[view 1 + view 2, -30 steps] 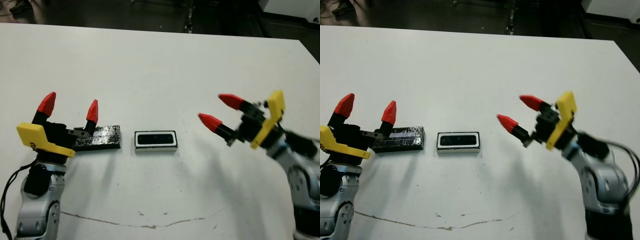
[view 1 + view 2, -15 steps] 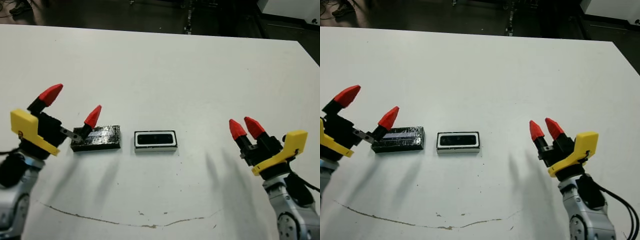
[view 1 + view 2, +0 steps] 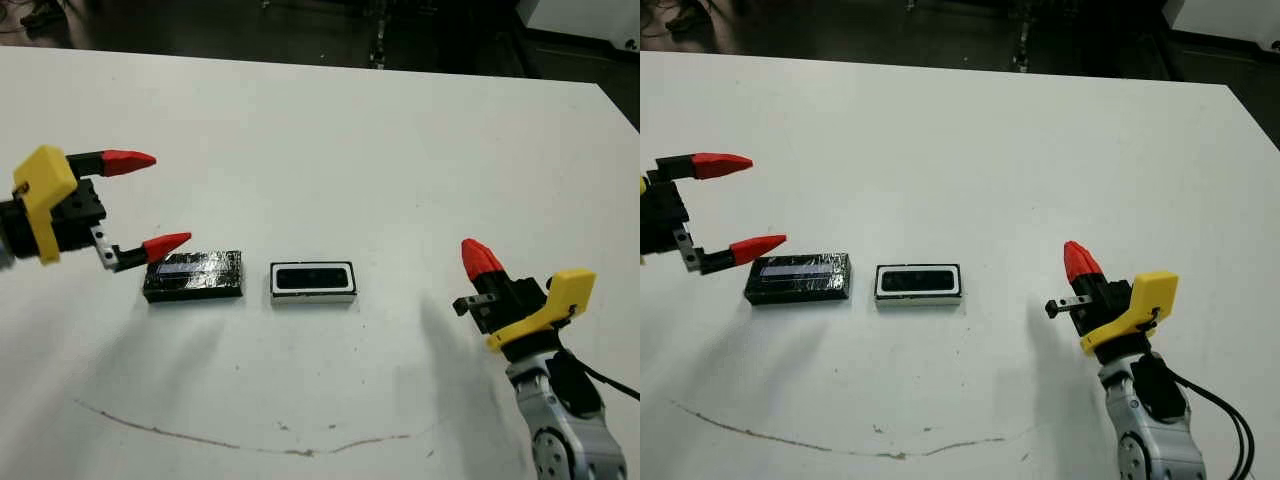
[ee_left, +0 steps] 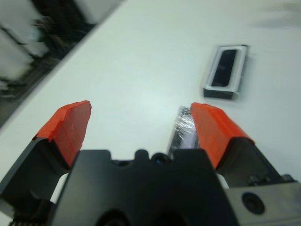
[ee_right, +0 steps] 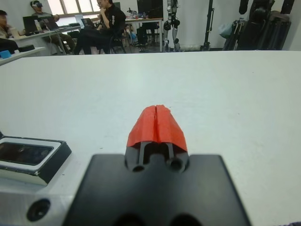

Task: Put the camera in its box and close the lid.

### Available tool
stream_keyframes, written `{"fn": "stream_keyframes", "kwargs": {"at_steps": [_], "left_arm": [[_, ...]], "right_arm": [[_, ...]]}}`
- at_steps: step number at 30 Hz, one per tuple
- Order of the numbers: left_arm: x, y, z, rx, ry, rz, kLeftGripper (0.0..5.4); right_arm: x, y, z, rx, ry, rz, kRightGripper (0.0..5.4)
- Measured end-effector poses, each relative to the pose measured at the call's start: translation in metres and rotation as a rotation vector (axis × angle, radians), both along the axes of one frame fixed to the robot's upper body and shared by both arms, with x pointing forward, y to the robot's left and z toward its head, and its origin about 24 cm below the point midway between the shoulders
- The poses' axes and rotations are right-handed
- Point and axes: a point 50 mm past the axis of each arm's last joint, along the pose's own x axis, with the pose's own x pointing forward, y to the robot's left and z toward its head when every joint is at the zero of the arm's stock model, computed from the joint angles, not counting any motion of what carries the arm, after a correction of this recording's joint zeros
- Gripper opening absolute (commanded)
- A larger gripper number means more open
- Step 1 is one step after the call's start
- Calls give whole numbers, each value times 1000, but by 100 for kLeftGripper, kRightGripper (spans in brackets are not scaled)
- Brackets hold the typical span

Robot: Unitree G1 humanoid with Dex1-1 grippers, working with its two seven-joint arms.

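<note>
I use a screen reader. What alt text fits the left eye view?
On a white table the camera lies inside its white-rimmed box, the black foil lid flat beside it. The open left gripper hovers by the lid; the shut right gripper is empty.

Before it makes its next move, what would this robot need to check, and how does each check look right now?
1. Small glossy black camera bar lying inside the shallow white-rimmed box tray: ok.
2. Flat black crinkly foil lid slab on the box: not ok; it lies on the white table beside the box, on the robot's left.
3. Left tool open wide enough for the lid: ok, its red fingers are spread.
4. Left tool gripping the lid: not ok; one fingertip is just by the lid's edge, nothing held.
5. Right tool clear of the box: ok, shut and off to the right.
</note>
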Motion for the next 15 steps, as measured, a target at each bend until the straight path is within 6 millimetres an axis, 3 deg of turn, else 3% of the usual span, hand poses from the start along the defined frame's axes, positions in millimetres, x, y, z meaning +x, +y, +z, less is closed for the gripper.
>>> {"fn": "stream_keyframes", "kwargs": {"at_steps": [6,15], "left_arm": [[14,2,-3,1,134,-162,540],[23,-14,-18,1,195,-267,540]], "right_arm": [[1,1,-2,3,6,3,2],[1,2,-2,1,4,-2,2]]}}
